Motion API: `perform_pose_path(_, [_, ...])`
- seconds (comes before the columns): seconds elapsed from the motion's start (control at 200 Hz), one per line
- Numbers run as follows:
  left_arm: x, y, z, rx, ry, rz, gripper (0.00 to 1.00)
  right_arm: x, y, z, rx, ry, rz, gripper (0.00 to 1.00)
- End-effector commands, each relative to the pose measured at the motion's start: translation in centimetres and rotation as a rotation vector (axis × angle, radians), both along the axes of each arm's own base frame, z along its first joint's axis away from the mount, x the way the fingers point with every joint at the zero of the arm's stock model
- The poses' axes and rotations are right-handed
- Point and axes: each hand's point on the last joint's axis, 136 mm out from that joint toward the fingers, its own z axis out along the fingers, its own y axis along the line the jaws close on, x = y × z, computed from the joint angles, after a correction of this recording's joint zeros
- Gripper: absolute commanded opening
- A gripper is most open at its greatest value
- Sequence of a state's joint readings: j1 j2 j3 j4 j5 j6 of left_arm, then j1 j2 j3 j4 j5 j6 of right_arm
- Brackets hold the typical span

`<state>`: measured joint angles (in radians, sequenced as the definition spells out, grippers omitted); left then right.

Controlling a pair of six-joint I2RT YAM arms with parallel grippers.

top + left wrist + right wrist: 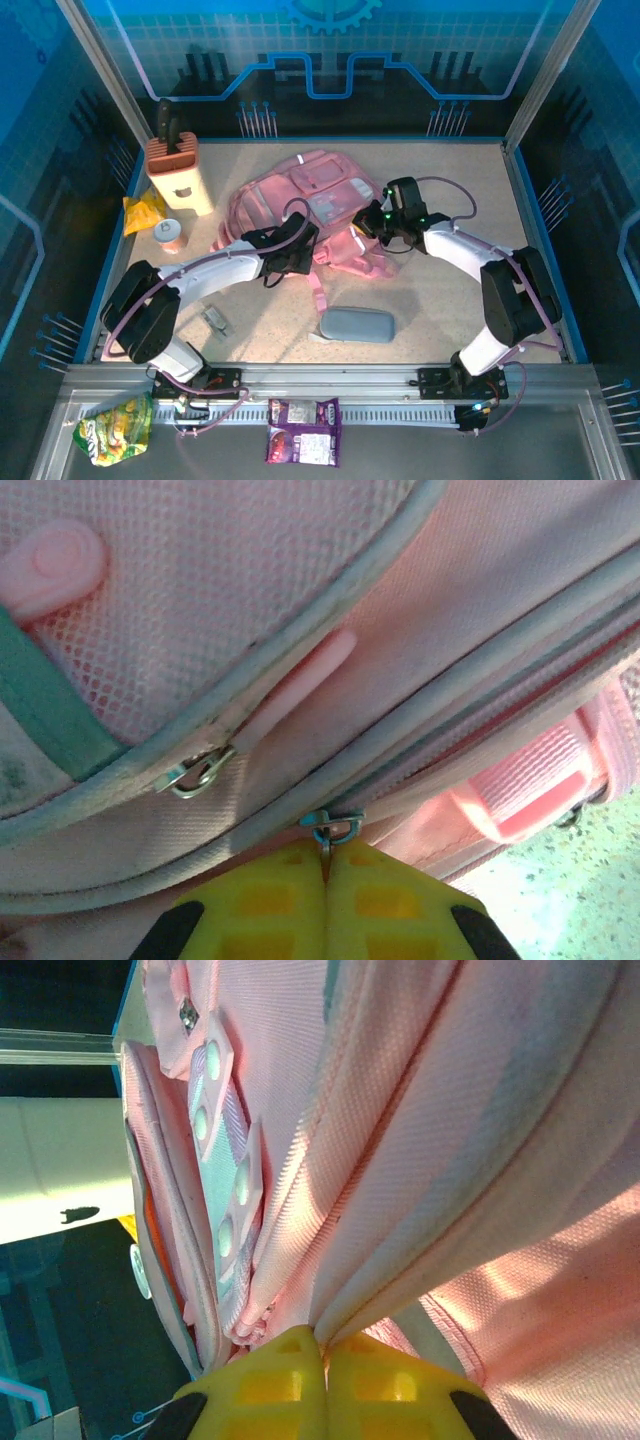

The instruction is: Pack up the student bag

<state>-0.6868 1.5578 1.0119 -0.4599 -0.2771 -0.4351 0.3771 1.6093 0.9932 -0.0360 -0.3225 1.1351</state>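
Note:
The student bag (320, 195), pink with pale grey trim, lies flat in the middle of the table. At the bag's near left edge, my left gripper (303, 243) is shut on the small metal zip pull (330, 830) of a long zip; its yellow fingertips (326, 865) are pressed together around the pull. A second zip slider with a pink tab (300, 685) sits just above it, untouched. My right gripper (372, 222) is at the bag's near right side. Its fingertips (322, 1345) are shut on a fold of the bag's pink fabric (450, 1110).
A grey pencil case (357, 324) lies near the front, between the arms. A knife block (178, 170), a yellow snack bag (143, 210) and a small jar (172, 235) stand at the back left. A metal clip (215, 320) lies front left. Snack packets (115, 428) (303, 430) rest on the front rail.

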Motion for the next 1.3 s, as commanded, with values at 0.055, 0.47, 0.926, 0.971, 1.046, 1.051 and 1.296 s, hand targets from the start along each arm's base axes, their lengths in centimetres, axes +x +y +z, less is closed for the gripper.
perform_pose_path(0.055, [-0.6,0.4,-1.8,0.002,0.074,0.011,0.04,2.1,-1.0,3.3,0.000,-0.113,-0.029,0.00])
perform_pose_path(0.47, [1.4,0.0,-3.3,0.012,0.058,0.100,0.13,1.2,-0.5,2.9,0.003,-0.111,-0.015,0.00])
perform_pose_path(0.926, [-2.9,3.5,-0.4,0.053,0.066,0.034,0.00,4.2,-5.2,2.7,-0.031,-0.112,-0.052,0.00])
perform_pose_path(0.971, [-3.4,4.1,-0.5,0.063,0.068,0.037,0.00,4.8,-5.7,2.7,-0.033,-0.114,-0.053,0.00])
perform_pose_path(1.046, [-3.7,4.5,-0.7,0.059,0.078,0.041,0.00,5.6,-6.0,2.9,-0.047,-0.126,-0.047,0.00])
perform_pose_path(1.051, [-3.7,4.5,-0.8,0.058,0.080,0.041,0.00,5.7,-6.1,2.9,-0.048,-0.127,-0.046,0.00])
perform_pose_path(1.296, [-2.3,0.2,2.5,-0.150,0.032,0.038,0.00,5.5,-4.8,2.7,-0.019,-0.112,0.051,0.14])
